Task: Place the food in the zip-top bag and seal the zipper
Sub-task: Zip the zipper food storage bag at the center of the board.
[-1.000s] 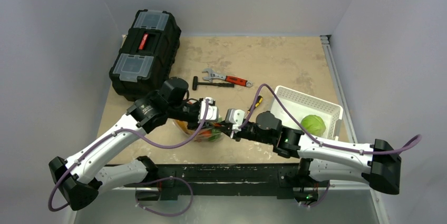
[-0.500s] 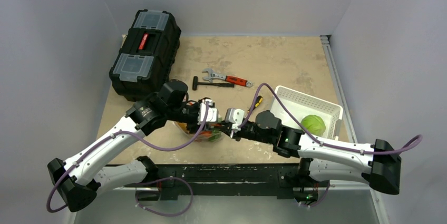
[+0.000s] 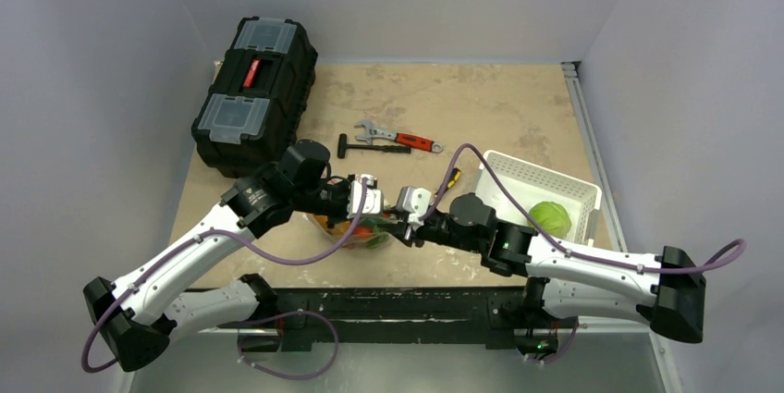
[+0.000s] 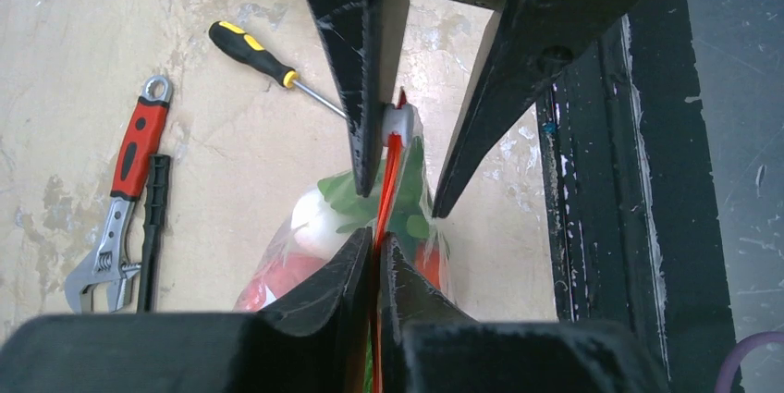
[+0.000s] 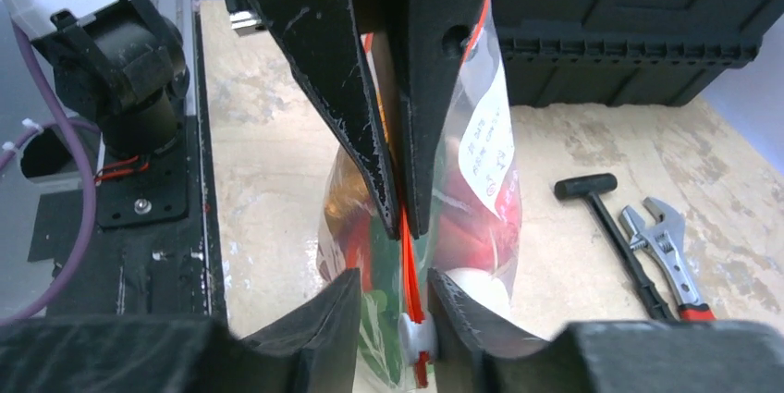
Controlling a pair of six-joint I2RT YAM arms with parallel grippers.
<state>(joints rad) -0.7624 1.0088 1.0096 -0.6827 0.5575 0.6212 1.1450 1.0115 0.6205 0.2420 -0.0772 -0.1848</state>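
While the left gripper (image 4: 374,243) clamped the zipper (image 4: 388,180) and the right gripper (image 5: 391,277) sat narrowly open around the white slider (image 5: 415,333), the zip-top bag (image 5: 481,162) of food (image 4: 310,227) hung between them over the counter (image 3: 481,106), so a pull could miss the slider.

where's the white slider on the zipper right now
Right wrist view, bottom centre: the white slider sits between the parted fingertips of the right gripper, at the near end of the zipper, which the left gripper pinches further along.

White label (image 5: 487,154) on zip-top bag (image 5: 467,227), red print too small to read
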